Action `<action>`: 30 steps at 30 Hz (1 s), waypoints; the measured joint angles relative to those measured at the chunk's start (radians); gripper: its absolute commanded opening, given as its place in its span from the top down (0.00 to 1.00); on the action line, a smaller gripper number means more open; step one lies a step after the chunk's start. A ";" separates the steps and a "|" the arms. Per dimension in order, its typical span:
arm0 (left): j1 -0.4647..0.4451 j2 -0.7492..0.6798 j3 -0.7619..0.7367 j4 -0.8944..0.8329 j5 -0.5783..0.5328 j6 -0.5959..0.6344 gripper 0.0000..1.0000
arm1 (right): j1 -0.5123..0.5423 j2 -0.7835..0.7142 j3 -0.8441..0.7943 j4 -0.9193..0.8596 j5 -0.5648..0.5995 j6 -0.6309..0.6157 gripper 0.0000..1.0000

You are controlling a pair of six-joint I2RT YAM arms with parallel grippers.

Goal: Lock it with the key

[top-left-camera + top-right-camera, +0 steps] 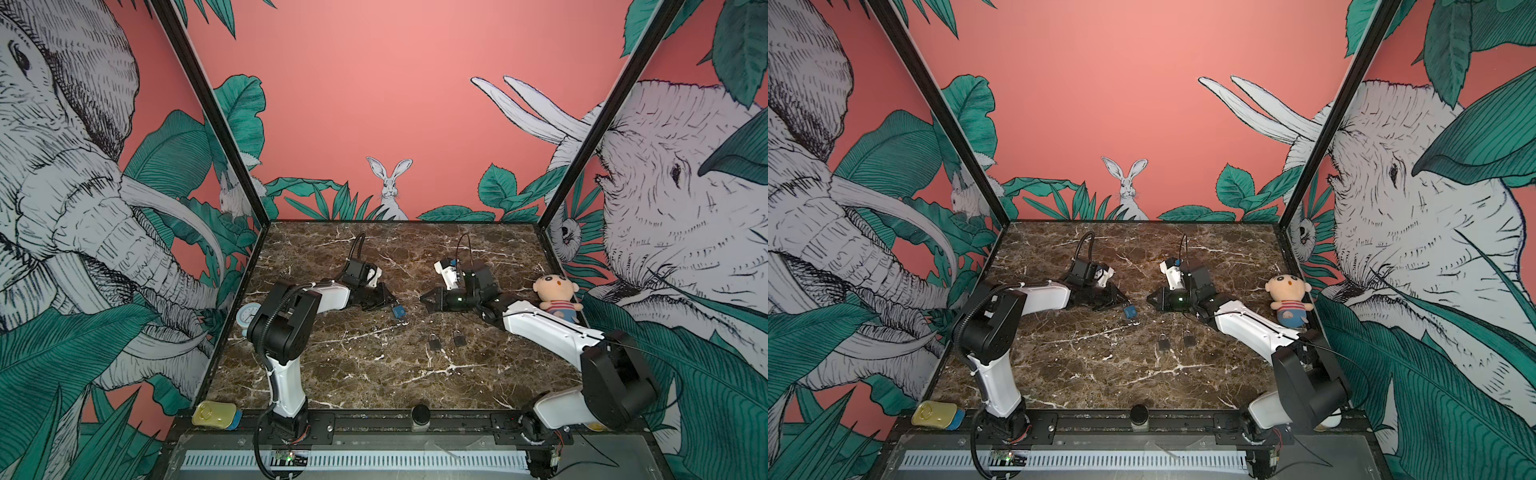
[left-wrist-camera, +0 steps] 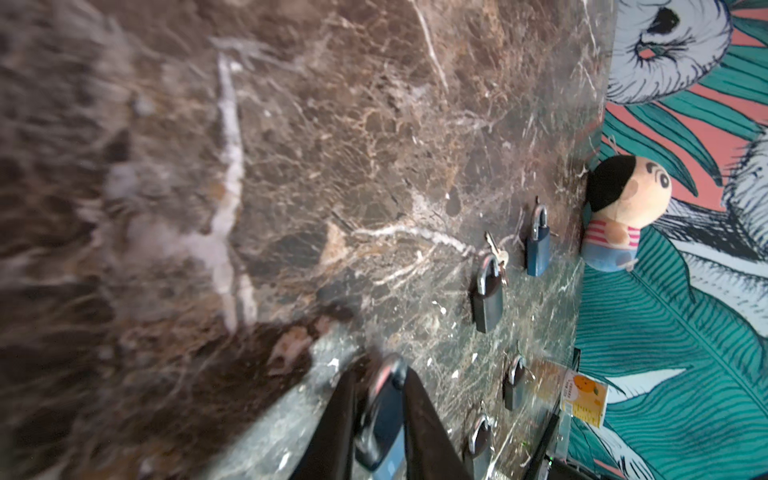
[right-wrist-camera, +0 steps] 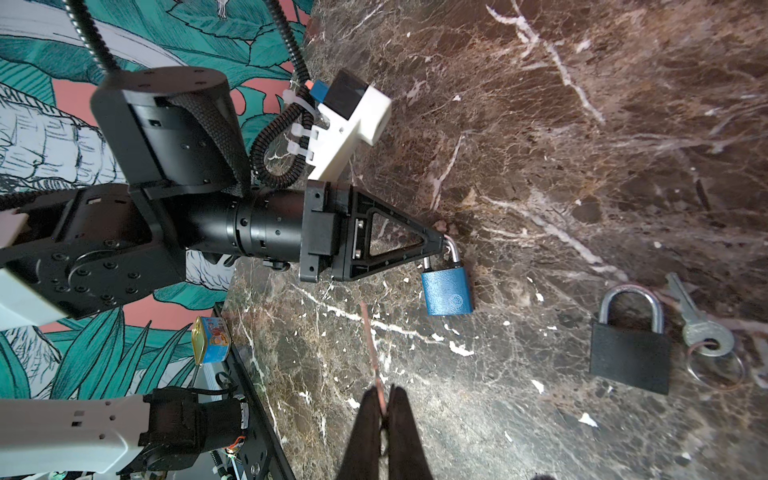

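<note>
On veined marble desk (image 1: 374, 374): matte black padlock (image 3: 629, 357), silvery key (image 3: 702, 332) just beside.
Left pincer (image 3: 441, 242): grips blue padlock (image 3: 446, 293) by its curved shackle.
Right pincer (image 3: 384, 392): closed on thin strip (image 3: 372, 345).

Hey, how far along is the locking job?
Done: only grasping. In hand: the left gripper holds the blue padlock by its shackle; the right gripper is shut on a thin coppery piece, possibly the key. Left: no key is in the padlock yet, so inserting and turning.

free: bare marble (image 1: 353, 374) front | obstacles: padlocks (image 1: 434, 342) centre, doll (image 1: 557, 297) right edge
</note>
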 measured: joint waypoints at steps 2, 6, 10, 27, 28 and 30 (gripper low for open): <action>0.000 -0.003 0.000 0.000 -0.011 -0.001 0.75 | 0.000 0.002 -0.007 0.001 0.003 0.002 1.00; 0.008 -0.020 -0.003 0.000 -0.028 -0.001 0.75 | 0.000 0.017 -0.008 0.004 0.026 0.011 1.00; 0.025 -0.062 -0.028 0.001 -0.033 -0.001 0.75 | 0.000 0.029 -0.008 0.019 0.058 0.025 1.00; 0.117 -0.477 -0.185 -0.024 -0.097 0.039 0.70 | 0.101 0.269 0.008 0.148 0.183 0.110 1.00; 0.118 -0.503 -0.185 -0.035 -0.104 0.045 0.70 | 0.106 0.278 0.008 0.156 0.190 0.113 1.00; 0.121 -0.553 -0.186 -0.054 -0.117 0.057 0.69 | 0.114 0.295 0.008 0.178 0.203 0.124 1.00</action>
